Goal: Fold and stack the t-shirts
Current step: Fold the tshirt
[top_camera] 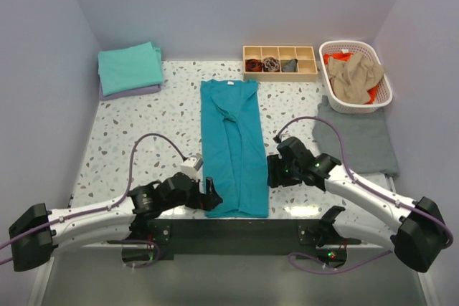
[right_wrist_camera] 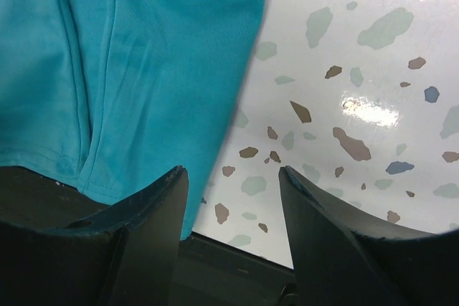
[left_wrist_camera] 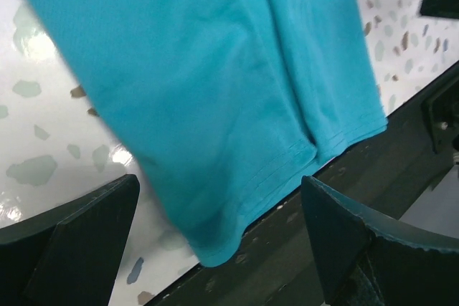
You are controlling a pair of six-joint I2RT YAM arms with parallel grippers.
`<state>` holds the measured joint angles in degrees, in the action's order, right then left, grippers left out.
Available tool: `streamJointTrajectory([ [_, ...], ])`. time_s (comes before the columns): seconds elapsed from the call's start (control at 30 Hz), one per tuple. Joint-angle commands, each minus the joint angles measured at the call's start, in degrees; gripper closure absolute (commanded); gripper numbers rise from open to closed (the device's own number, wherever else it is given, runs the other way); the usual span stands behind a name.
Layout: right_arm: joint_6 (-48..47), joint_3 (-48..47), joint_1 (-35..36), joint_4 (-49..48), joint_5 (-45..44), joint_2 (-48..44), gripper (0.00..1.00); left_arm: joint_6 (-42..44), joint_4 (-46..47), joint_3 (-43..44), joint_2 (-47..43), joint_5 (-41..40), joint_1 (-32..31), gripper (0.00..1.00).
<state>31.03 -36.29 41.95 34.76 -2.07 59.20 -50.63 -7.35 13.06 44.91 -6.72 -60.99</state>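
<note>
Both sets of jaws stand open and empty, flanking the hem of the teal t-shirt (top_camera: 233,148), which lies as a long strip at frame centre on the desk (top_camera: 122,120), apparently ready for the next fold. Finished stack (top_camera: 130,68) sits upper left.

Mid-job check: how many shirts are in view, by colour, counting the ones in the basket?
Deep teal shirt: 1
Aqua-green shirt: 1
Lavender shirt: 1
Grey-green shirt: 1
Tan shirt: 1
Orange shirt: 1, mostly hidden
Total: 6
</note>
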Motion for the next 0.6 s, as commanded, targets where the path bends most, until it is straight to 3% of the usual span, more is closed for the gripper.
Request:
streamJointTrajectory([
  [0.0,0.7,-0.27,-0.03,-2.85,1.71,2.4,0.42,-0.61,2.96,6.27,0.88,-5.32,-1.15,0.0],
  [0.2,1.93,-0.89,-0.12,0.37,-0.03,4.35,0.43,-4.21,0.94,7.33,6.24,-4.79,-3.24,0.0],
  [0.57,10.81,8.16,-0.12,2.24,9.09,-7.25,0.42,-13.78,-11.36,6.19,6.6,-11.03,-9.58,0.0],
])
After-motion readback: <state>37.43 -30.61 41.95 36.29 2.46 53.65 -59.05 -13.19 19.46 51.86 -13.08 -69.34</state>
